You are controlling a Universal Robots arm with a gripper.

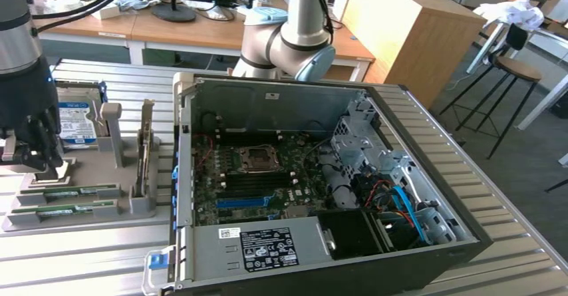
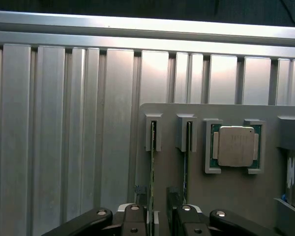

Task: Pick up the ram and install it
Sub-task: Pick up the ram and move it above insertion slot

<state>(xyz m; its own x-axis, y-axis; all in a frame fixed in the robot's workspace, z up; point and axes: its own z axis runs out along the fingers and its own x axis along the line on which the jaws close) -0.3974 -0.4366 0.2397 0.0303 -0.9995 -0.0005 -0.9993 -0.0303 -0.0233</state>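
Observation:
Two ram sticks stand on edge in the slots of a grey holder (image 1: 80, 219) at the exterior view's left: one ram (image 1: 69, 192) and a second ram (image 1: 64, 210) beside it. My gripper (image 1: 36, 168) hangs low over the holder's end, close above the sticks. In the wrist view the ram (image 2: 152, 172) runs as a thin green edge into the gap between my fingers (image 2: 135, 216), and the other ram (image 2: 187, 167) lies just outside them. The gripper (image 2: 155, 222) is open, with its jaws on either side of the stick and not closed on it.
The holder also carries a processor chip (image 2: 236, 146), a hard drive (image 1: 76, 120) and a taller card on edge (image 1: 145, 151). An open computer case (image 1: 266, 96) lies to the exterior view's right, with its motherboard and a blue slot (image 1: 244, 201). All of it rests on a ribbed aluminium table (image 2: 64, 137).

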